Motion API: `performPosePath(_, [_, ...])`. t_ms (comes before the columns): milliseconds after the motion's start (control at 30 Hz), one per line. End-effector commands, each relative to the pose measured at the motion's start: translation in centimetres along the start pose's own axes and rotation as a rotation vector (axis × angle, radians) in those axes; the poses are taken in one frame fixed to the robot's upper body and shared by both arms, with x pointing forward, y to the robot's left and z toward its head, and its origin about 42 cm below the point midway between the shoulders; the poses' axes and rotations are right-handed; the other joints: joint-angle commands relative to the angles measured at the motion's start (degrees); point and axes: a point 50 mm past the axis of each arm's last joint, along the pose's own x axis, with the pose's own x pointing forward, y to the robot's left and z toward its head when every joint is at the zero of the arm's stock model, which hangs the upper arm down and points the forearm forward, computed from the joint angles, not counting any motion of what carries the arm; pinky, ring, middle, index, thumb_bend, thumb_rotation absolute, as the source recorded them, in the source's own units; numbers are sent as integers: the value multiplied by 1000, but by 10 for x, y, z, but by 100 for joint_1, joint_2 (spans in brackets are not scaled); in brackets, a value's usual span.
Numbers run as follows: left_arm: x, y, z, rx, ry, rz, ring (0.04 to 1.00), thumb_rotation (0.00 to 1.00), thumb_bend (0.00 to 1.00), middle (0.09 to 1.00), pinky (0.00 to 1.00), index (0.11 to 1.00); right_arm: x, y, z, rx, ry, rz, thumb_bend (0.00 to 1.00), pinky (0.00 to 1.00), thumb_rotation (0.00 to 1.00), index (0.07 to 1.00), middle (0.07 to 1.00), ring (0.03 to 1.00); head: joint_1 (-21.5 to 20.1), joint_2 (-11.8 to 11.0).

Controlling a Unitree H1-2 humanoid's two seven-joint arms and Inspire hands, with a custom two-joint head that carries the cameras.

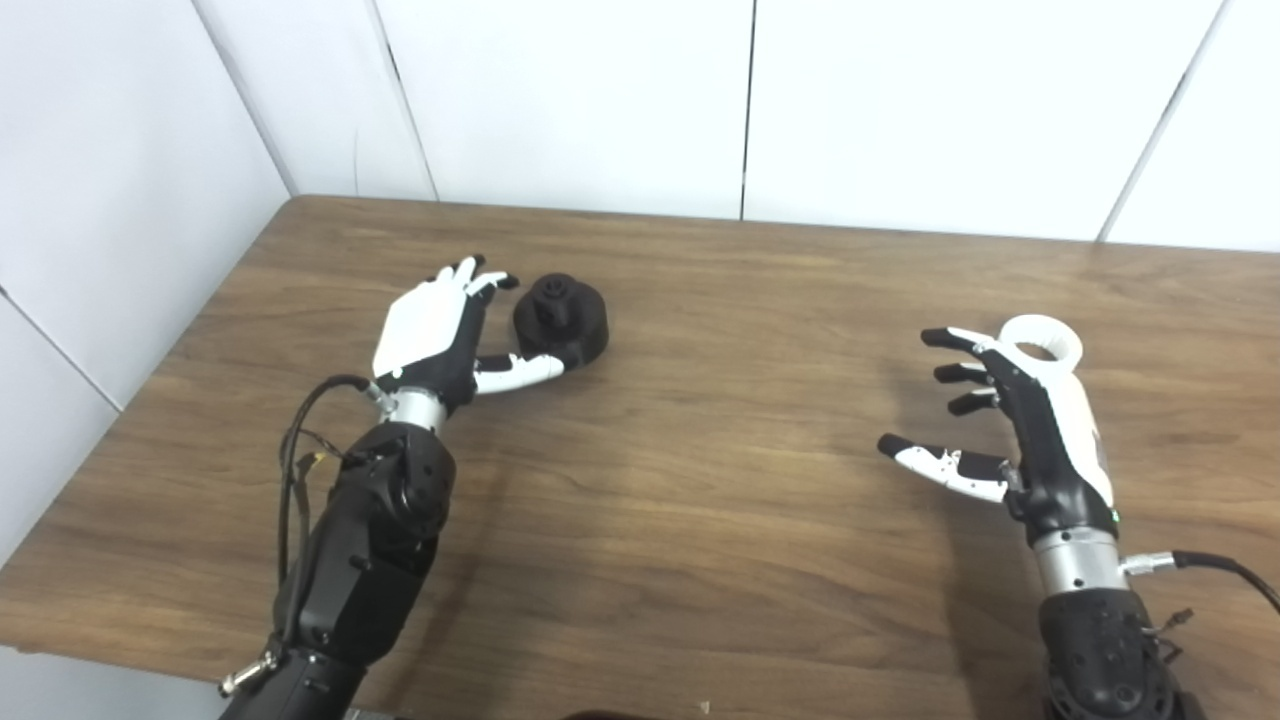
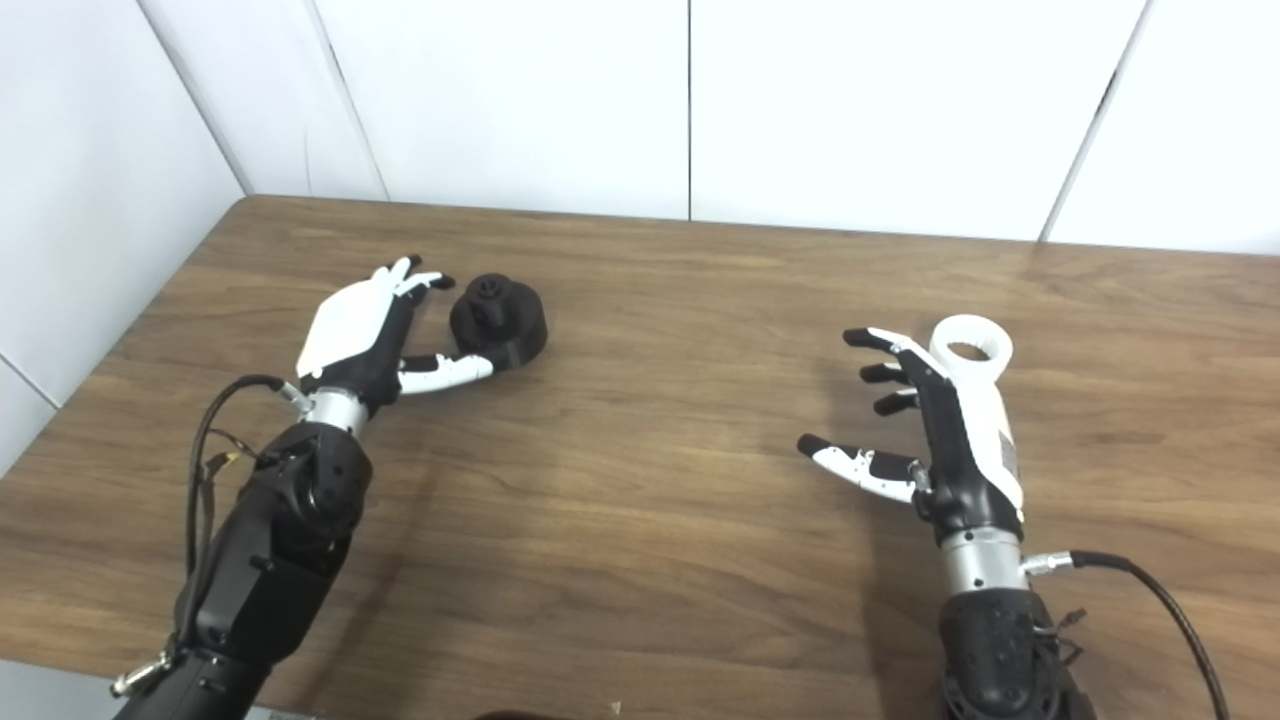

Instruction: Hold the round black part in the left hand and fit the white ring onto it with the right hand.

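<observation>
Wooden table (image 1: pixel 700 480), holding:
- round black part (image 1: pixel 561 318), lying left of centre on the table
- left hand (image 1: pixel 440 325), fingers spread, cupped beside the part, thumb touching its base
- white ring (image 1: pixel 1042 340), lying far right
- right hand (image 1: pixel 1010 420), spread, empty, just in front of the ring

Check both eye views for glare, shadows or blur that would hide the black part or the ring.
Left eye view: soft, even light, faint shadows, slight overall softness; black part shows little detail. Right eye view: same light, mild sheen on the table; ring stays clear beyond the open right hand; left hand open too.
</observation>
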Motion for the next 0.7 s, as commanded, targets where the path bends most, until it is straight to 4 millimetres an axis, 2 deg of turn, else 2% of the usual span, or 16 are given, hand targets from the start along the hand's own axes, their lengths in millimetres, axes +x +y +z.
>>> performPosePath(0, [14,23,10,49,-30,88,1000,630,1000,1000,1000,869,5,-10,16,12,-73,-46,682,568,10,760,820,713,5,3])
performPosePath(367, [26,13,11,101,-12,89,1000,643,1000,1000,1000,934,2,-13,16,4,-70,-50,681,556,5,757,809,696,-45,40])
performPosePath(667, [35,6,5,112,9,102,1000,642,1000,1000,1000,934,-1,-15,14,-5,-66,-54,689,551,2,752,806,692,-39,58])
